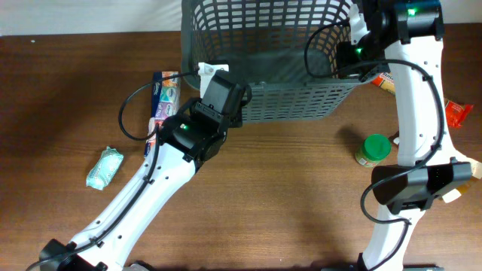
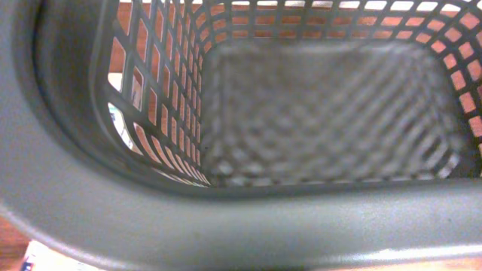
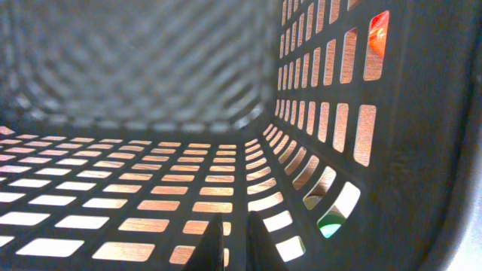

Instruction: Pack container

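The container [image 1: 301, 105] is a dark grey lattice basket at the table's far middle, with nothing showing inside it. My left gripper [image 1: 213, 74] sits at its near left corner. In the left wrist view the basket rim [image 2: 226, 226] fills the bottom edge and hides the fingers, so their state does not show. My right gripper [image 1: 352, 41] reaches in at the basket's near right corner. In the right wrist view its gripper [image 3: 237, 241] is shut, fingertips nearly together against the lattice wall [image 3: 151, 203]; whether they pinch the wall is unclear.
A toothpaste box [image 1: 163, 96] lies left of the basket, partly under the left arm. A mint-green packet [image 1: 104, 167] lies at the left. A green-lidded jar [image 1: 374, 149] stands right of the basket, and a red packet [image 1: 457, 113] lies at the far right.
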Available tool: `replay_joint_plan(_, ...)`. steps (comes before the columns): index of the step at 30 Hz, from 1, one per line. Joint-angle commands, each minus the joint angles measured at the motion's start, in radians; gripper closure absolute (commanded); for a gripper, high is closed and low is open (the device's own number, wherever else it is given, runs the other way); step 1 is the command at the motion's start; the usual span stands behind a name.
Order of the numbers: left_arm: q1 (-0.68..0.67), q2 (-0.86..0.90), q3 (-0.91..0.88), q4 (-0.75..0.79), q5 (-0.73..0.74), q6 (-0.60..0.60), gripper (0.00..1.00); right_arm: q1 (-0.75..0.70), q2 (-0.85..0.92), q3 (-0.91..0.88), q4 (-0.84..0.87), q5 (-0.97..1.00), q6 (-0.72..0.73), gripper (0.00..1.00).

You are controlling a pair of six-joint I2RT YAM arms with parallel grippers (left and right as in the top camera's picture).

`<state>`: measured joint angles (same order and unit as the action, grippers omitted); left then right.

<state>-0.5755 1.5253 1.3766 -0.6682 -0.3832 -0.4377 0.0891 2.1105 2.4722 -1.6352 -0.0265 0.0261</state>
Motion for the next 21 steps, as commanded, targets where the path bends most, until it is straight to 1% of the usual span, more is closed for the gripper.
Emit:
replay_joint_plan(1, 0.009, 0.003, 0.020, 0.004, -0.025, 0.018, 0.76, 0.010, 0.011, -0.005, -0.003, 0.008, 0.009, 0.96)
replay_joint_plan(2, 0.009, 0.003, 0.020, 0.003, -0.025, 0.018, 0.66, 0.010, 0.011, -0.005, 0.000, 0.008, 0.009, 0.90)
replay_joint_plan(3, 0.009, 0.003, 0.020, 0.003, -0.025, 0.018, 0.62, 0.010, 0.011, -0.005, 0.002, 0.008, 0.009, 0.82)
replay_joint_plan(6, 0.008, 0.003, 0.020, 0.003, -0.024, 0.022, 0.59, 0.010, 0.011, -0.005, 0.015, 0.000, 0.009, 0.68)
replay_joint_plan(7, 0.008, 0.003, 0.020, 0.002, -0.025, 0.022, 0.58, 0.010, 0.011, -0.005, 0.020, -0.005, 0.009, 0.61)
replay_joint_plan(8, 0.008, 0.003, 0.020, 0.002, -0.024, 0.024, 0.57, 0.010, 0.011, -0.004, 0.024, -0.011, 0.008, 0.58)
replay_joint_plan(9, 0.008, 0.003, 0.020, 0.002, -0.024, 0.026, 0.55, 0.010, 0.011, -0.004, 0.029, -0.017, 0.008, 0.51)
replay_joint_plan(10, 0.008, 0.002, 0.020, 0.002, -0.024, 0.029, 0.52, 0.010, 0.011, -0.004, 0.035, -0.022, 0.008, 0.44)
replay_joint_plan(11, 0.007, 0.002, 0.020, 0.002, -0.024, 0.029, 0.47, 0.010, 0.011, -0.004, 0.039, -0.026, 0.008, 0.34)
replay_joint_plan(13, 0.006, 0.002, 0.020, 0.002, -0.024, 0.030, 0.39, 0.010, 0.011, -0.004, 0.047, -0.031, 0.008, 0.19)
replay_joint_plan(14, 0.006, 0.002, 0.020, 0.002, -0.021, 0.032, 0.36, 0.010, 0.011, -0.004, 0.050, -0.037, 0.008, 0.13)
replay_joint_plan(15, 0.004, 0.002, 0.020, 0.002, -0.016, 0.038, 0.31, 0.010, 0.011, -0.004, 0.053, -0.052, 0.004, 0.09)
replay_joint_plan(17, -0.004, 0.002, 0.020, 0.002, -0.017, 0.052, 0.23, 0.010, 0.011, -0.003, 0.060, -0.101, -0.010, 0.06)
replay_joint_plan(19, -0.015, 0.000, 0.020, 0.002, -0.018, 0.064, 0.21, 0.010, 0.011, -0.002, 0.072, -0.186, -0.053, 0.02)
replay_joint_plan(21, -0.029, -0.003, 0.021, 0.003, -0.019, 0.077, 0.21, 0.010, 0.011, 0.004, 0.085, -0.235, -0.064, 0.00)
